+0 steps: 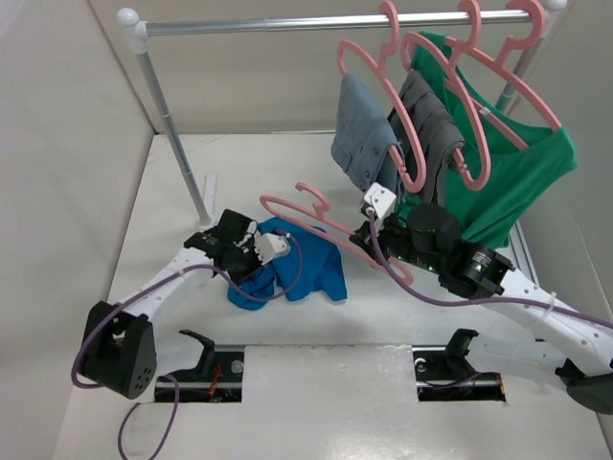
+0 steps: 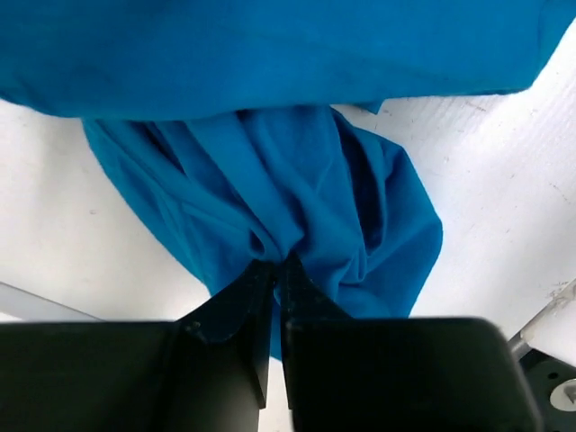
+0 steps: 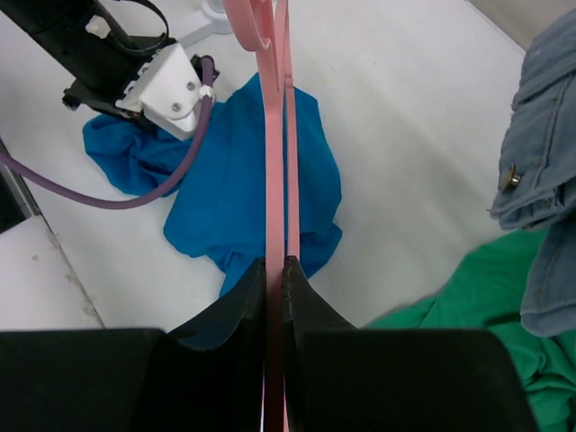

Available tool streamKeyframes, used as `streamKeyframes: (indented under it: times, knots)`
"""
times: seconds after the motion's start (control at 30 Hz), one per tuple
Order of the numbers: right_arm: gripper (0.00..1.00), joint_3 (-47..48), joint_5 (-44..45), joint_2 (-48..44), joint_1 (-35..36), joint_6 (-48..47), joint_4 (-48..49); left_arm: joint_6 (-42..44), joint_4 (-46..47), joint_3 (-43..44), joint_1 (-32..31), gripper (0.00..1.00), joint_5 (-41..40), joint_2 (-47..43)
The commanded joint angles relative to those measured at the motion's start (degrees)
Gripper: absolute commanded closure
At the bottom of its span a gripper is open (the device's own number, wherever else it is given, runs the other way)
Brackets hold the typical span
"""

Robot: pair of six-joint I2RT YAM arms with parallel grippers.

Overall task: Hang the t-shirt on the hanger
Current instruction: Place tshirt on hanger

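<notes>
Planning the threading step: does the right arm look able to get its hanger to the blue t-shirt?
Likely yes: the right gripper is shut on the hanger, which extends over the t-shirt, nothing between. The left gripper pinches the shirt.

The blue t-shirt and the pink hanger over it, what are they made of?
T-shirt: soft matte cloth, probably cotton knit; it bunches in loose folds. Hanger: seemingly smooth moulded plastic, slightly glossy, thin and evenly pink.
</notes>
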Motion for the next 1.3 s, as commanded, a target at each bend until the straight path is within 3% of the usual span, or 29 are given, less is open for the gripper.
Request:
streamKeyframes:
  times: [0.0, 0.23, 0.47, 0.6, 0.7, 0.73, 0.8, 0.9, 0.97, 1.07, 1.13, 1.2, 1.27]
  knots:
    - [1.0, 0.18, 1.86, -2.24, 0.31, 0.96, 0.99, 2.07, -0.82, 3.48, 0.21, 1.0, 1.3, -3.19]
    - [1.0, -0.97, 5.46, -4.7, -0.3, 2.01, -0.51, 10.93, 7.35, 14.28, -1.89, 1.0, 3.06, -11.71]
    - [1.0, -0.97, 9.86, -7.25, -0.84, 3.25, -3.58, 19.82, 3.06, 29.76, -6.37, 1.0, 19.13, -15.5]
    - [1.0, -0.97, 11.79, -8.57, -0.84, 4.48, -4.73, 32.61, -9.4, 25.74, -8.48, 1.0, 23.63, -18.58]
    - [1.0, -0.97, 11.79, -9.19, -0.84, 4.48, -5.26, 34.41, -13.3, 13.8, -8.49, 1.0, 15.48, -21.04]
    - [1.0, -0.97, 11.79, -9.19, -0.84, 4.48, -5.87, 35.98, -13.3, 10.2, -8.49, 1.0, 9.36, -21.92]
    - [1.0, -0.97, 11.79, -9.19, -0.84, 4.48, -5.87, 36.0, -9.53, 0.65, -8.49, 0.88, 4.23, -25.59]
    - [1.0, -0.97, 10.38, -9.19, -0.84, 4.48, -6.4, 40.1, -10.38, -6.51, -8.49, 0.33, 0.16, -30.43]
    - [1.0, -0.45, 10.38, -8.66, -0.84, 3.95, -7.01, 40.13, -12.15, -7.06, -8.49, 0.07, 1.12, -35.27]
    - [1.0, -0.44, 9.86, -8.13, -0.84, 3.43, -7.01, 34.26, -10.94, -5.75, -8.49, 0.05, 2.79, -38.01]
    - [1.0, -0.96, 8.8, -8.13, -0.84, 3.43, -6.4, 28.3, -7.35, -2.6, -8.49, 0.17, 4.37, -35.65]
    - [1.0, -0.97, 7.23, -7.43, -0.84, 3.43, -5.61, 16.18, -5.05, 0.04, -8.49, 0.26, 5.86, -28.46]
    - [1.0, -0.36, 5.82, -6.2, -0.84, 2.81, -5.61, 11.67, -6.6, 3.9, -8.49, 0.3, 8.67, -19.79]
